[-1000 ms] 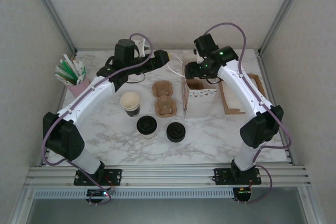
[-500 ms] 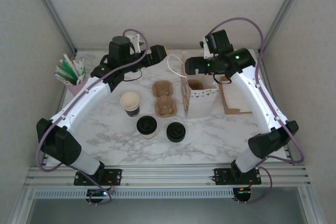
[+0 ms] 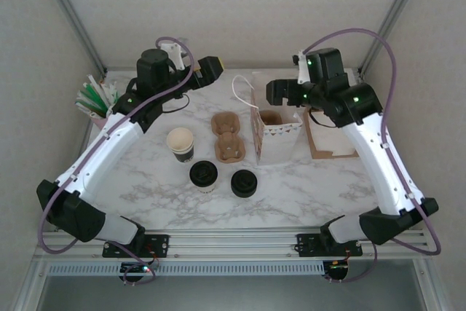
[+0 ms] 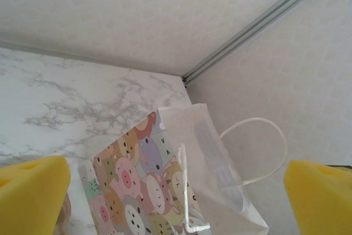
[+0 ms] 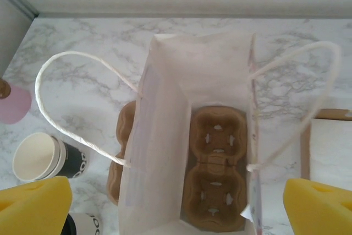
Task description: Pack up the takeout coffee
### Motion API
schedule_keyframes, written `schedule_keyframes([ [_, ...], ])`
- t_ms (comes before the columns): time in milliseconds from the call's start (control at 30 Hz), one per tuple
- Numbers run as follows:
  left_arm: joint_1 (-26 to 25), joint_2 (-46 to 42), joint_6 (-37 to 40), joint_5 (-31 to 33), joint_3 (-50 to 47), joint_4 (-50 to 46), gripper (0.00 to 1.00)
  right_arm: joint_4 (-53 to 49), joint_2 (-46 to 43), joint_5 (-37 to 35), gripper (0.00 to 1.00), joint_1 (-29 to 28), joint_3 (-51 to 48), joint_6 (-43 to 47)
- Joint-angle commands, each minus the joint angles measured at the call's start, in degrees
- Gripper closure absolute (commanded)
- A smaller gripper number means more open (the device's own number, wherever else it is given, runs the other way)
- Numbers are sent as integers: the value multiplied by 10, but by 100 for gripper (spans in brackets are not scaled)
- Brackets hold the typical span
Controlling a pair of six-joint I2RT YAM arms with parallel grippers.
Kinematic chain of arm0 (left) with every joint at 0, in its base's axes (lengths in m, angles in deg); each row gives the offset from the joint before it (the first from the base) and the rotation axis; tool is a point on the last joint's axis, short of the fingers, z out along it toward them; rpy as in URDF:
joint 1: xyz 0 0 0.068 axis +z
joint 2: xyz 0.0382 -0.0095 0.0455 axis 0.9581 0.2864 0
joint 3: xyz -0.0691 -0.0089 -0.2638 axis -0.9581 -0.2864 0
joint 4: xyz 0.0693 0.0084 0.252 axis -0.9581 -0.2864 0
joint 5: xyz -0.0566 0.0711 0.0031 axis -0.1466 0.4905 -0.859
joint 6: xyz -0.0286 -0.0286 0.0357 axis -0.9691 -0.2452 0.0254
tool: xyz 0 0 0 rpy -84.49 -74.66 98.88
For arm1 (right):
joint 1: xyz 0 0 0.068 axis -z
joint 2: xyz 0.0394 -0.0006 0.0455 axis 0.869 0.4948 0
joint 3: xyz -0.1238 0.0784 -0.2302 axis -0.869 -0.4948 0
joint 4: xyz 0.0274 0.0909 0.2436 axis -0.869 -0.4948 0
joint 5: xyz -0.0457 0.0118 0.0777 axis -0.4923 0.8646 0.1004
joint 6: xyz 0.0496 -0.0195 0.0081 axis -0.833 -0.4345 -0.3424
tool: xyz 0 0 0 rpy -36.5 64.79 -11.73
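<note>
Beside the open bag, left pincer and right pincer hang released. Well apart, the takeout coffee stands lidded on the worktop; fetching it comes next, I reckon, gripped upright.

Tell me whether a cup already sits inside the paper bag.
No, the paper bag holds a cardboard carrier whose slots are bare.

Left claw, right claw opened, withdrew from bag.
</note>
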Motion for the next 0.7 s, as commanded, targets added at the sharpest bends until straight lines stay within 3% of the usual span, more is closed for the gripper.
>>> schedule_keyframes([
  [0, 5, -28, -4, 27, -10, -3, 0, 11, -30, -55, 1, 5, -18, -33],
  [233, 5, -77, -27, 42, -24, -30, 0, 27, -104, -56, 1, 10, -69, -61],
  [400, 4, -136, -52, 65, -86, -24, 0, 40, -169, -23, 1, 12, -117, -87],
  [667, 5, -159, -97, 56, -157, -52, 0, 20, -232, 52, 1, 13, -173, -72],
])
